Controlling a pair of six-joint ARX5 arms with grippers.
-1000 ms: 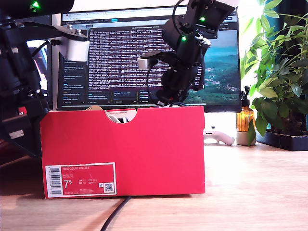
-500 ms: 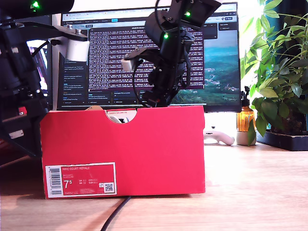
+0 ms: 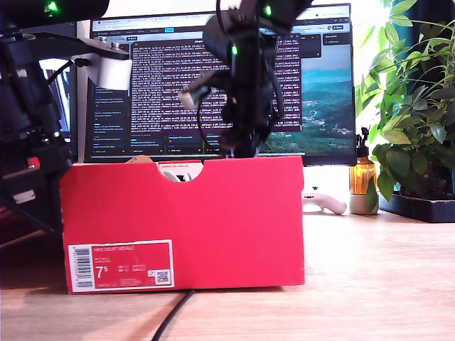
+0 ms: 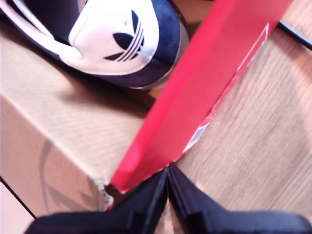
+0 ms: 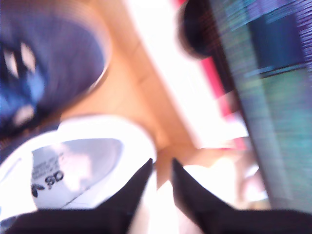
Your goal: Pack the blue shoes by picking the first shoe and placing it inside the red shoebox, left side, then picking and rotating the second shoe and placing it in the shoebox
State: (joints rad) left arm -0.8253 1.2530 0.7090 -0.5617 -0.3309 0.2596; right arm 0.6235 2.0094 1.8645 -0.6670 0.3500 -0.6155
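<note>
The red shoebox (image 3: 213, 213) stands on the wooden table with its label toward the exterior camera. The first wrist view shows its wall (image 4: 214, 73) and, inside, the navy heel of one blue shoe (image 4: 122, 44) with a white tab. My first gripper (image 4: 168, 187) is shut and empty above the box's corner. Its arm (image 3: 28, 142) fills the exterior view's left. My second arm (image 3: 245, 106) reaches down behind the box's front wall. My second gripper (image 5: 161, 170) has its fingers nearly together on the white-lined rim of the other shoe (image 5: 73, 165). The view is blurred.
A monitor (image 3: 178, 85) stands right behind the box. At the exterior view's right are a leafy plant (image 3: 419, 106), an amber bottle (image 3: 362, 174) and a white controller (image 3: 323, 202). A black cable (image 3: 170, 316) runs out from under the box's front.
My second arm has swung toward the exterior view's left above the box and now stands more upright. The box has shifted very slightly. The first arm has not moved.
</note>
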